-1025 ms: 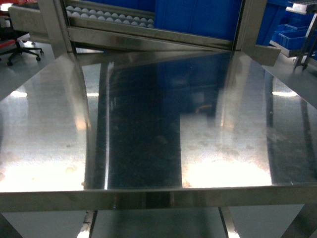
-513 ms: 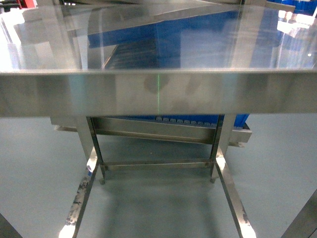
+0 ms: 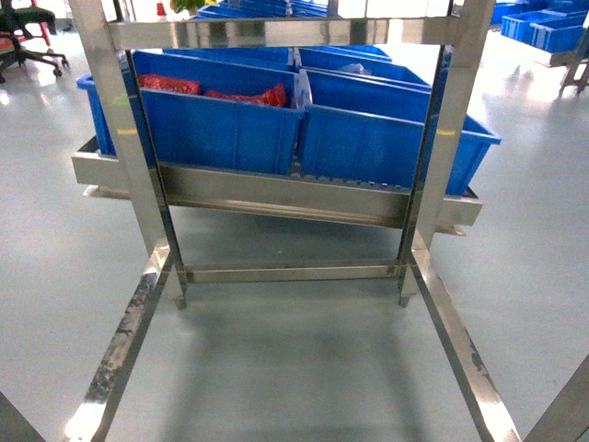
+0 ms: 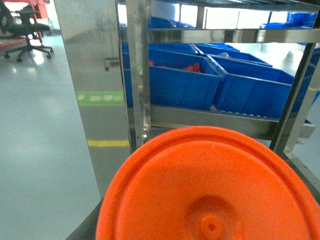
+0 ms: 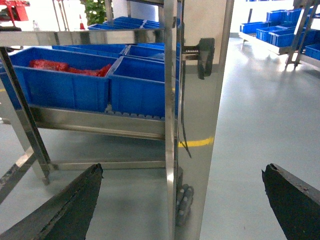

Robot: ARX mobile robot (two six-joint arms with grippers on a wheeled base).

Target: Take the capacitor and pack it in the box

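the head view showed a steel frame (image 3: 138,184) of shiny, scuffed flat bars standing on a smooth grey floor (image 3: 294,368). on its sloped roller shelf (image 3: 276,193) sat two glossy blue plastic bins (image 3: 216,129), rectangular with thick rims, side by side and touching; the one on the left held crinkled red packets (image 3: 248,95). an office chair (image 3: 28,41) stood far off at the upper left.

in the left wrist view a round orange plastic disc (image 4: 210,190), matte with raised rings and a small hub, filled the lower frame and hid the left gripper; whether its fingers were apart or together could not be told. beyond the disc stood a steel panel (image 4: 100,90) and the same bins.

in the right wrist view the right gripper (image 5: 185,205) had its two dark, rough fingers (image 5: 65,207) spread wide apart, holding nothing. a polished steel post (image 5: 197,125) rose between and beyond them, with the bins to their upper left.

the pink box did not appear in any view.
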